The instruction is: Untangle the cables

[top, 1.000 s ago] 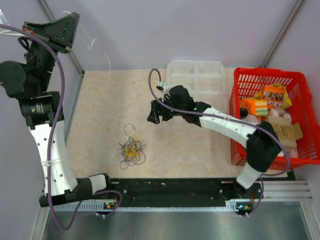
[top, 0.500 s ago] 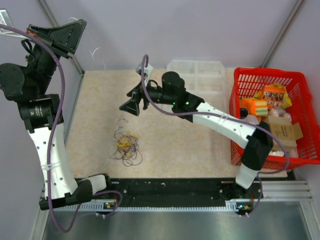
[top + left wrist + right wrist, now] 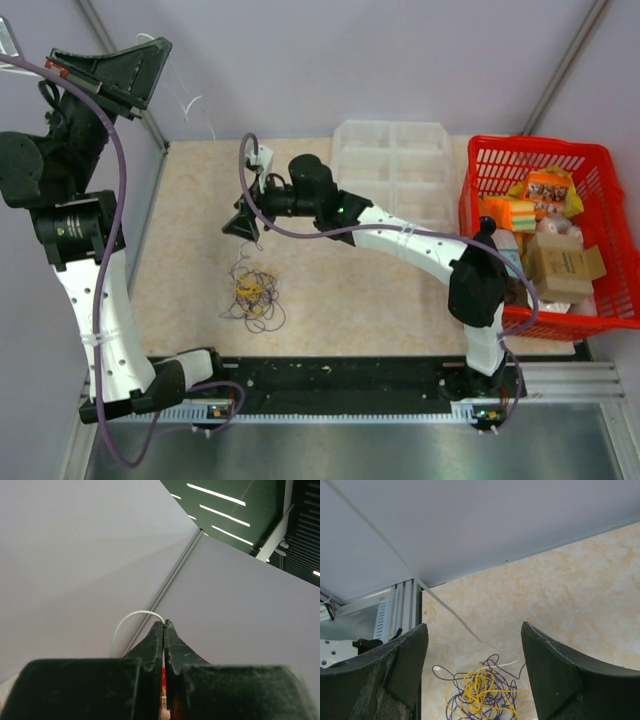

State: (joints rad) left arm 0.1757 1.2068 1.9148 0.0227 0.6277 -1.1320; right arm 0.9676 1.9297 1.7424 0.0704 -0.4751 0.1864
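Observation:
The cables [image 3: 256, 295] lie as a small purple and yellow tangle on the beige tabletop, left of centre; in the right wrist view the cables [image 3: 482, 692] sit low between my fingers. A thin white strand [image 3: 445, 607] runs from the tangle up toward the left. My left gripper [image 3: 158, 48] is raised high at the top left, shut on the white strand [image 3: 131, 616], which curls out of its tips [image 3: 164, 624]. My right gripper [image 3: 242, 226] hovers just beyond the tangle, open [image 3: 474, 630], with nothing between its fingers.
A clear plastic compartment tray [image 3: 392, 150] stands at the back centre. A red basket [image 3: 600, 160] full of packaged goods sits at the right edge. Purple walls and aluminium posts [image 3: 150, 125] border the table.
My right arm has swung left and stretched out, bringing its open gripper over the tangle. The tangle has shifted slightly left. The left gripper stays high and shut.

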